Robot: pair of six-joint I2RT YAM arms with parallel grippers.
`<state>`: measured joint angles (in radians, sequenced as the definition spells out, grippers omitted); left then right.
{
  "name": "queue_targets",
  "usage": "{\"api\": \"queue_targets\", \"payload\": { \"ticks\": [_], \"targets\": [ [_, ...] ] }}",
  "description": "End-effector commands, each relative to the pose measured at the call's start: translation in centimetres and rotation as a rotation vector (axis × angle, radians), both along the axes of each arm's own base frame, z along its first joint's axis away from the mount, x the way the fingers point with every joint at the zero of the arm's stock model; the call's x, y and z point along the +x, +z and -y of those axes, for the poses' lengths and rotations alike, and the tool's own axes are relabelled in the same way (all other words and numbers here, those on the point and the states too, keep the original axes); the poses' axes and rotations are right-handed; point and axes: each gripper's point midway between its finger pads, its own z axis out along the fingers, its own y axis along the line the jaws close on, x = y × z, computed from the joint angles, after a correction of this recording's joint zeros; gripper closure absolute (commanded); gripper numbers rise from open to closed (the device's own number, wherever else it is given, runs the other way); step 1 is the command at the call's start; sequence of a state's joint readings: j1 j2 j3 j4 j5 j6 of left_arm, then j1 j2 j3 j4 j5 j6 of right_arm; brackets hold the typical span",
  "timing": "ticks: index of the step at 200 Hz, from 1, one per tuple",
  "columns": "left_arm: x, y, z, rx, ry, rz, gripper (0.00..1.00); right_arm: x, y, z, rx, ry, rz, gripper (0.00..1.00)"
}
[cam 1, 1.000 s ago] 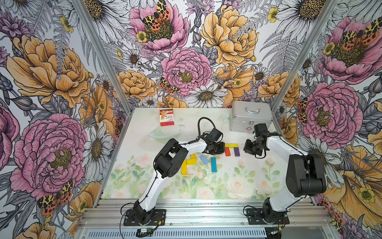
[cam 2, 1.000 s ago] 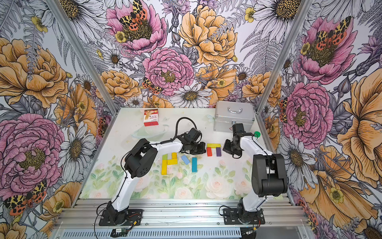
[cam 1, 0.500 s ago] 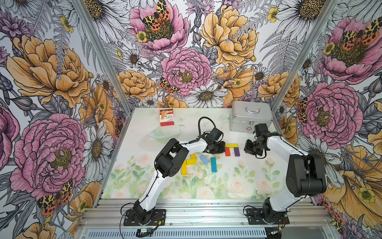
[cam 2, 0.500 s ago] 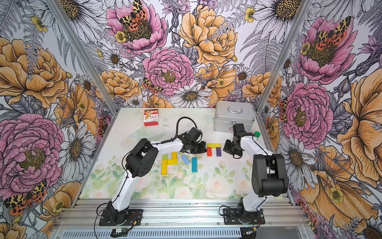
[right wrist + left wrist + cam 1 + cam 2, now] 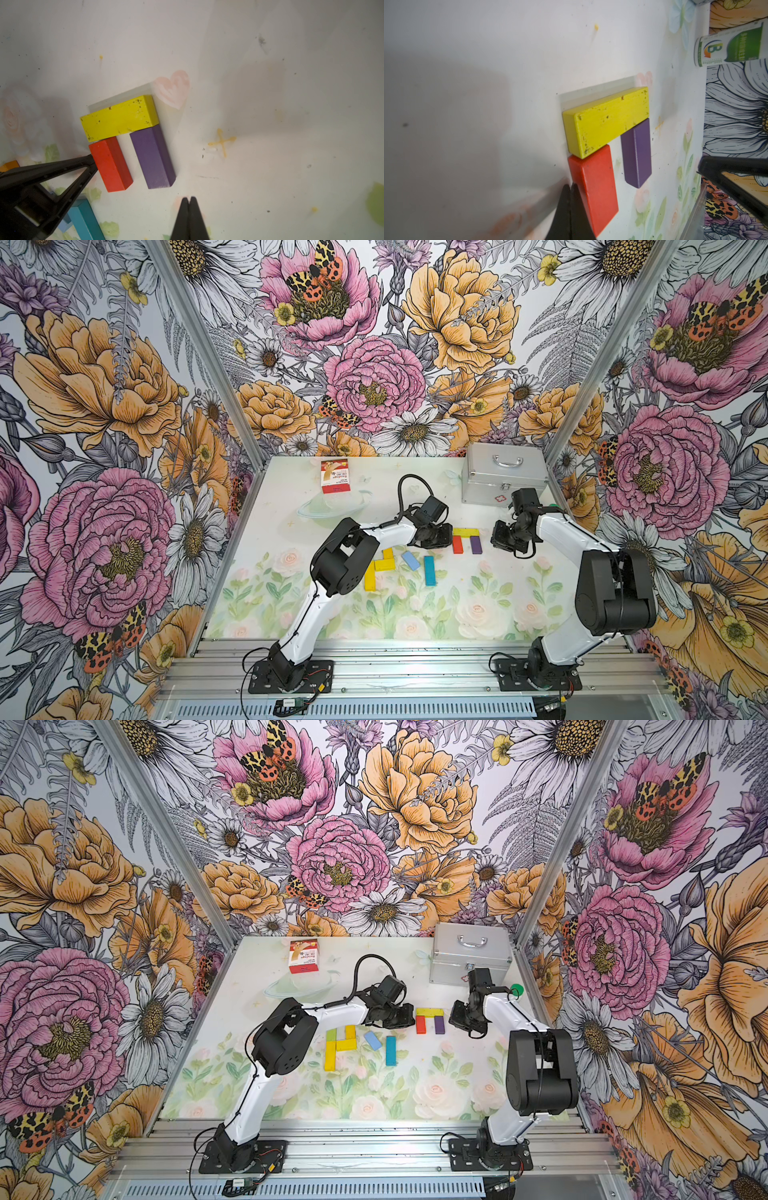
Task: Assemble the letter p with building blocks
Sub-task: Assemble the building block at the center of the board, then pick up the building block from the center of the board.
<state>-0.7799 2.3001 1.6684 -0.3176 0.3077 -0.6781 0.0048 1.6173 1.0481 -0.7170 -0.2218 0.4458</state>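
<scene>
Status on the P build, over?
Left gripper shut, tip beside red block. Right gripper shut, off purple block. Yellow block caps both; loop unclosed. Teal block lies apart.

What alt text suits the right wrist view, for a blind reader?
Flat on the white table, a yellow block spans the ends of a red block and a purple block, forming an arch. The tip of the shut left end effector meets the red block's side.

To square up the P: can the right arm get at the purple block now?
Probably yes. The right gripper, shut, sits close to the purple block with only bare table between; the left gripper is by the red block.
</scene>
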Motion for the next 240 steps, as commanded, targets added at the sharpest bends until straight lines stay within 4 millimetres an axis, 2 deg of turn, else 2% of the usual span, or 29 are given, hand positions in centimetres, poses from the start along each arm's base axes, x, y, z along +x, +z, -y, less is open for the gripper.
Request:
{"api": "queue_targets", "payload": {
  "ticks": [1,24,36,45,54,73,79,83,85,88,108,123,158,171,190,215,240],
  "targets": [
    [1.3,1.8,-0.4,-0.008,0.017,0.055,1.00,0.0,0.8,0.1,-0.002,0.012,0.031,1.00],
    [1.9,5.2,-1.4,-0.020,0.046,0.157,1.00,0.2,2.2,-0.9,-0.003,0.064,0.082,1.00],
    [2.3,7.9,-2.0,-0.074,0.082,0.247,1.00,0.3,3.4,-2.0,-0.007,0.107,0.129,0.94],
    [2.4,9.9,-2.8,-0.116,0.124,0.308,0.99,0.3,4.3,-3.0,-0.010,0.144,0.160,0.86],
    [2.2,11.3,-3.7,-0.144,0.151,0.349,0.85,0.3,5.1,-4.1,-0.017,0.189,0.192,0.76],
    [1.3,13.0,-5.2,-0.155,0.149,0.382,0.83,0.1,6.6,-6.9,-0.045,0.315,0.272,0.55],
    [1.0,13.4,-5.8,-0.156,0.150,0.383,0.77,-0.1,6.9,-7.9,-0.050,0.352,0.290,0.47],
    [0.8,12.8,-6.1,-0.144,0.152,0.372,0.72,-0.1,7.0,-8.5,-0.047,0.375,0.301,0.44],
    [0.6,14.0,-6.4,-0.158,0.157,0.386,0.69,-0.2,7.0,-8.8,-0.046,0.388,0.307,0.42],
    [0.4,14.4,-6.9,-0.159,0.164,0.390,0.65,-0.2,7.1,-9.3,-0.042,0.403,0.314,0.41],
    [-0.8,14.5,-10.1,-0.138,0.214,0.383,0.62,-0.3,6.6,-12.7,-0.023,0.516,0.337,0.38],
    [-1.4,14.4,-12.9,-0.130,0.267,0.371,0.54,-0.2,5.8,-15.2,-0.054,0.614,0.350,0.36],
    [-3.1,15.3,-19.5,-0.092,0.384,0.392,0.52,0.3,3.8,-20.7,-0.124,0.797,0.369,0.35],
    [-3.6,15.6,-21.7,-0.071,0.424,0.397,0.52,0.3,3.0,-22.0,-0.145,0.838,0.363,0.36],
    [-4.4,16.1,-23.9,-0.053,0.460,0.401,0.51,0.2,1.6,-23.7,-0.173,0.897,0.351,0.36],
    [-5.2,16.5,-25.9,-0.053,0.508,0.411,0.51,-0.2,0.4,-25.7,-0.165,0.950,0.343,0.37],
    [-5.6,16.4,-27.5,-0.059,0.550,0.412,0.51,-0.5,-0.7,-26.3,-0.170,0.961,0.318,0.39]
  ]
}}
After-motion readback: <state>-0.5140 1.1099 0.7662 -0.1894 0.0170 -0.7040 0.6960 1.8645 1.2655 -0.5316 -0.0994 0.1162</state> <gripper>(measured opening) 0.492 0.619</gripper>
